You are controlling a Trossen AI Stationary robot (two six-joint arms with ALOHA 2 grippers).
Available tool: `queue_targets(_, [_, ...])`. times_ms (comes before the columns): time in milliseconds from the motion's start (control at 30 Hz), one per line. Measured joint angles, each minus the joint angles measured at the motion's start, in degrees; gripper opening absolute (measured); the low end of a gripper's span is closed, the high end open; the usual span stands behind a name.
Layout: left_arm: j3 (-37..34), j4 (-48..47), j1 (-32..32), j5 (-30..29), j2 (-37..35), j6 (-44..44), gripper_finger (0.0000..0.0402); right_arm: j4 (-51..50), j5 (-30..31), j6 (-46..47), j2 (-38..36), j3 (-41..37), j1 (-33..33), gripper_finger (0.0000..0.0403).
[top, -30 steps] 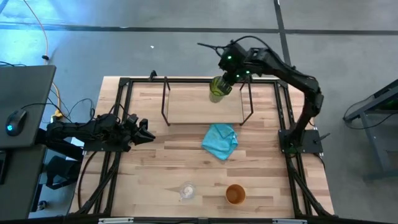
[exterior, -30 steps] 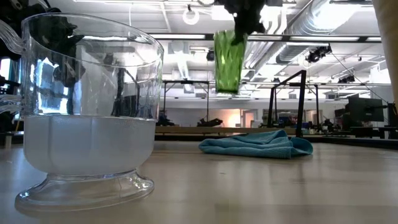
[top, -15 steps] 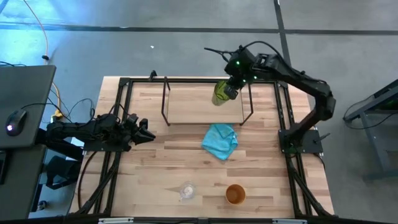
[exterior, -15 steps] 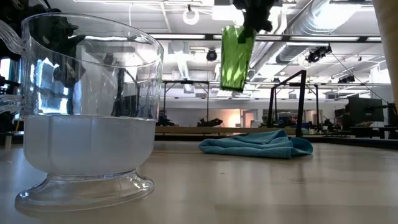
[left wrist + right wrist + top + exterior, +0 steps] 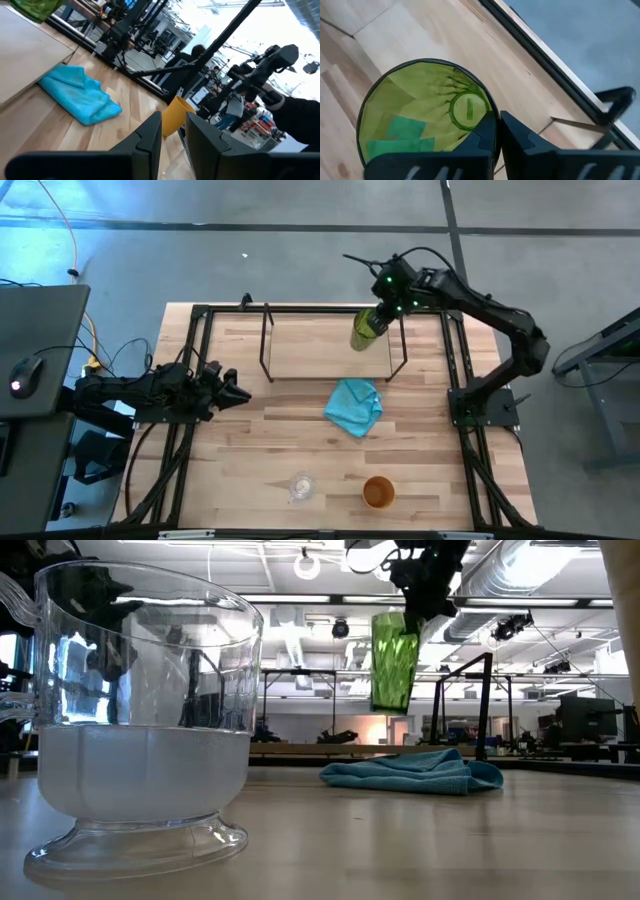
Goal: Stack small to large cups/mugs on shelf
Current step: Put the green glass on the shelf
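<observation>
While the right gripper (image 5: pixel 378 316) carries the green tumbler (image 5: pixel 364 329) in the air above the far right part of the shelf (image 5: pixel 300 358), its two fingers are pressed together on the tumbler's rim, one inside the mouth and one outside, as the right wrist view shows. The tumbler hangs nearly upright, mouth up, clear of the shelf's wood base. It looks like thin translucent plastic, so it is probably light and stiff but smooth; held by one point of the rim it could swing or slip, and setting it down flat on its narrow base calls for care. The clear glass cup (image 5: pixel 300 486) and the orange cup (image 5: pixel 378 493) stand apart on the near part of the table, the glass one to the left. The glass cup has a wide mouth and a small foot; it is likely heavier, slick and breakable, and is best pinched at the rim wall too. The turquoise cloth (image 5: pixel 354 406) lies between the shelf and those cups. The left gripper (image 5: pixel 234 393) waits raised at the table's left side, its jaws slightly apart and holding nothing.
</observation>
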Motion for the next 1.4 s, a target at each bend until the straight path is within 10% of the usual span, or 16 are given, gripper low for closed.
queue_targets(1400, [0.0,-0.09,-0.01,-1.93,0.0,-0.31,0.0076,-0.79,-1.97,1.0,2.41,-4.08,-4.38,0.0])
